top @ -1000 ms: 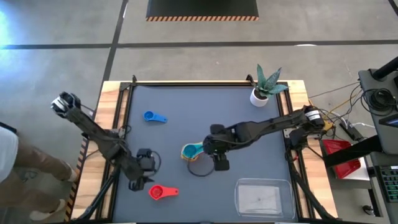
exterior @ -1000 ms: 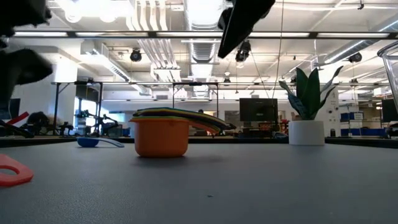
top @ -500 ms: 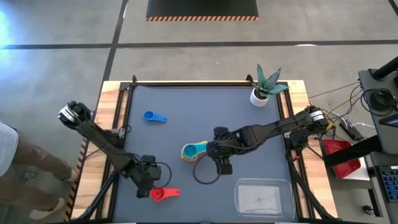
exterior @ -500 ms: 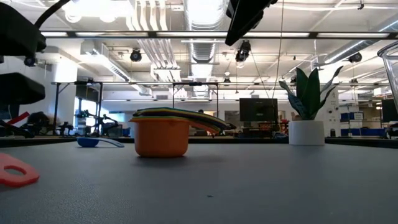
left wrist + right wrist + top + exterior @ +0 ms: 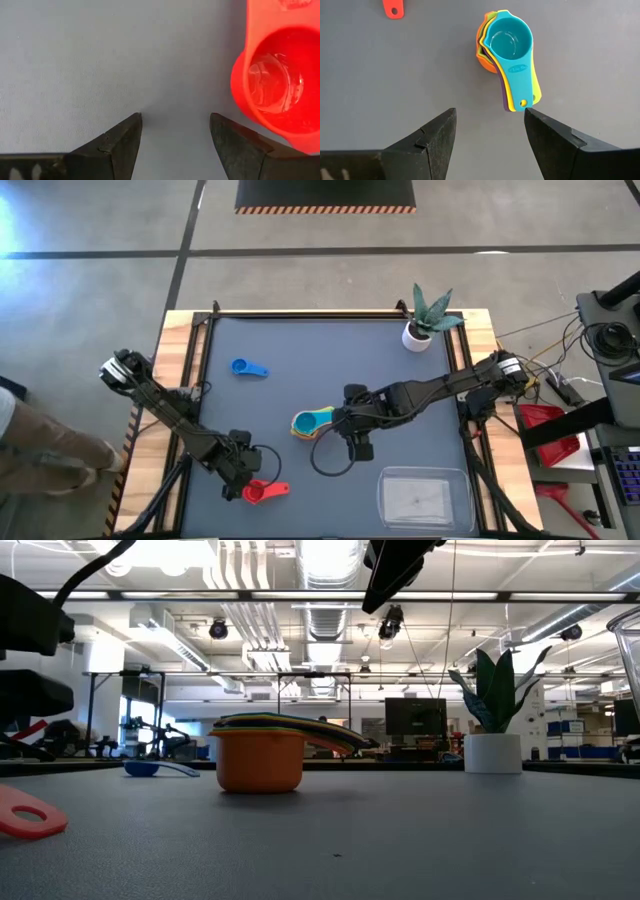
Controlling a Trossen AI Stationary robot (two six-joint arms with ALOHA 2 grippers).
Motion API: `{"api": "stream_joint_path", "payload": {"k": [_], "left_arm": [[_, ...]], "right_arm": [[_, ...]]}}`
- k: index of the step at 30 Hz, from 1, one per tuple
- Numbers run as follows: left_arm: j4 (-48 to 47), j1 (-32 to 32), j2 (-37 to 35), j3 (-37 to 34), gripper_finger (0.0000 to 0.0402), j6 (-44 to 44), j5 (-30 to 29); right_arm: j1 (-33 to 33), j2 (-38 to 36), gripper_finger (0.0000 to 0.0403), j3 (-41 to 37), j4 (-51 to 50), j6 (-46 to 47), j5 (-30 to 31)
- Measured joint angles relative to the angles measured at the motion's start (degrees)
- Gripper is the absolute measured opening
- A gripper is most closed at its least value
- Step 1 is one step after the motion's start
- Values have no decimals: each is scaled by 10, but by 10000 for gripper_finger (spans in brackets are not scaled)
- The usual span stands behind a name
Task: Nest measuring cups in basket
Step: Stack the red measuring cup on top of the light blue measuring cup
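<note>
Since a second ago, the left gripper [image 5: 243,481] has slid from beside the red measuring cup [image 5: 262,491] down toward the near edge and now hangs right over it, while the right arm drifted a little toward the near side and then pretty much parked. The red cup shifted slightly; nothing else on the surface [image 5: 300,350] budged.

Left gripper's fingers are spread, with bare surface between them in the left wrist view; the red cup's bowl [image 5: 272,95] sits just off to one side of the gap, so it's lined up close but not around the cup yet. Right gripper [image 5: 357,446] hovers just beside the stack of nested cups [image 5: 312,423], fingers also spread and holding nothing, and the right wrist view looks straight down at the stack [image 5: 509,57].

Progress-wise, probably about halfway. That stack has the teal cup on top, with yellow, green, purple and orange edges peeking out below, so five look nested already. Still loose: the red one at the near left and the blue measuring cup [image 5: 247,368] well apart at the far left. And the whole stack sits on the open surface, not in the clear basket [image 5: 424,497], which sits at the near right corner with nothing visible inside. So what's left is two cups to add and getting the lot into the basket. White plant pot [image 5: 417,336] at the far right is just scenery.
</note>
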Motion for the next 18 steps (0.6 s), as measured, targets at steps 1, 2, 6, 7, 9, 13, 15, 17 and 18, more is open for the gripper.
{"api": "stream_joint_path", "payload": {"k": [1, 2, 6, 7, 9, 13, 15, 17, 18], "left_arm": [[0, 0, 0, 0, 219, -1, 1], [0, 0, 0, 0, 218, -2, 1], [-9, 2, 0, 2, 196, -9, 3], [-11, 2, 0, 2, 186, -9, 3], [-13, 4, 0, 2, 165, -10, 2], [-19, 4, 0, 4, 128, -13, -1], [-35, 4, 0, 10, 119, -13, 9], [-66, 4, -3, 21, 118, -9, 16], [-81, 4, -6, 29, 120, -6, 16]], "right_arm": [[0, 0, 224, 0, 0, 0, 0], [0, 0, 224, 0, -1, 0, 0], [0, 0, 224, 0, -1, -1, 0], [0, 0, 224, 0, -2, -1, 0], [0, 0, 224, 0, -1, -1, 0], [0, 0, 224, 0, -2, -1, 1], [0, 0, 224, 0, -2, 0, 1], [0, 0, 224, 0, -2, 0, 1], [0, 0, 224, 0, -2, 0, 2]]}}
